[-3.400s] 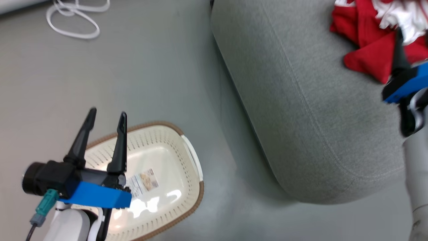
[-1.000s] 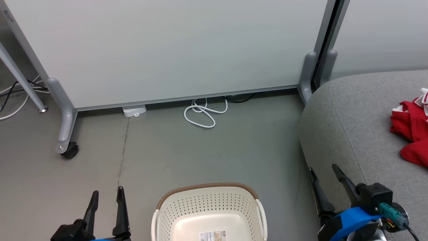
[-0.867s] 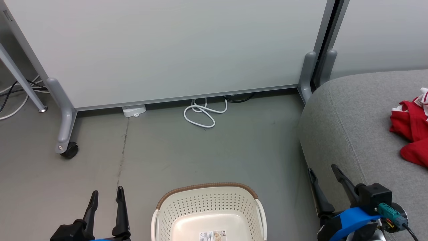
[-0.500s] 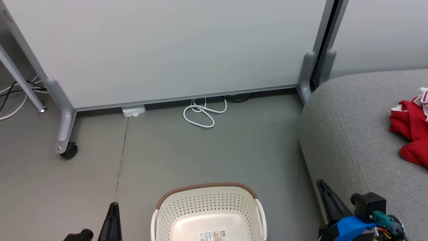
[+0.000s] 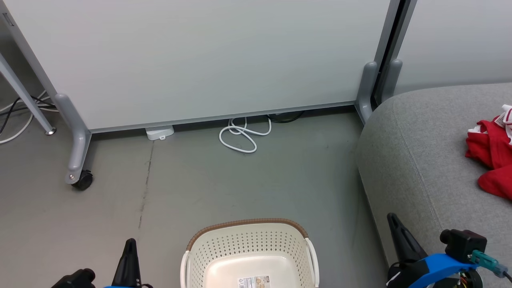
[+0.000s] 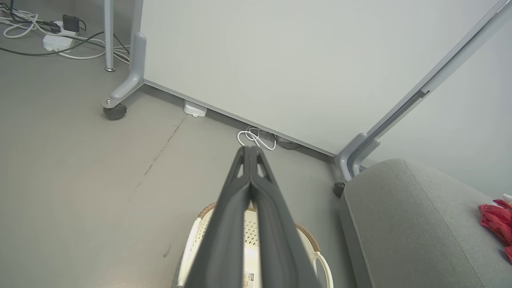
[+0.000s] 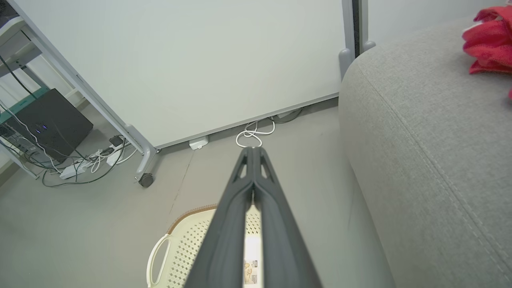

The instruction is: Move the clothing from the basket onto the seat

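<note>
The red clothing (image 5: 491, 160) lies bunched on the grey seat (image 5: 436, 160) at the far right; a red edge of the clothing (image 6: 496, 218) and the clothing (image 7: 486, 36) also appear in the wrist views. The cream basket (image 5: 250, 244) with its brown rim stands on the floor at bottom centre, holding just a paper label (image 5: 256, 282). My left gripper (image 5: 130, 246) is shut and holds nothing, low to the basket's left. My right gripper (image 5: 393, 219) is shut and holds nothing, beside the seat's front corner. Both wrist views show fingertips pressed together, left gripper (image 6: 250, 149), right gripper (image 7: 253, 149).
A pale partition panel (image 5: 200, 60) on grey wheeled feet (image 5: 78, 176) stands behind the basket. A coiled white cable (image 5: 242, 136) and a small white box (image 5: 160, 132) lie at its base. More cables and a power strip (image 7: 76, 168) sit at the left.
Both grippers have closed from open to shut. The basket, seat and clothing have stayed put over the last second.
</note>
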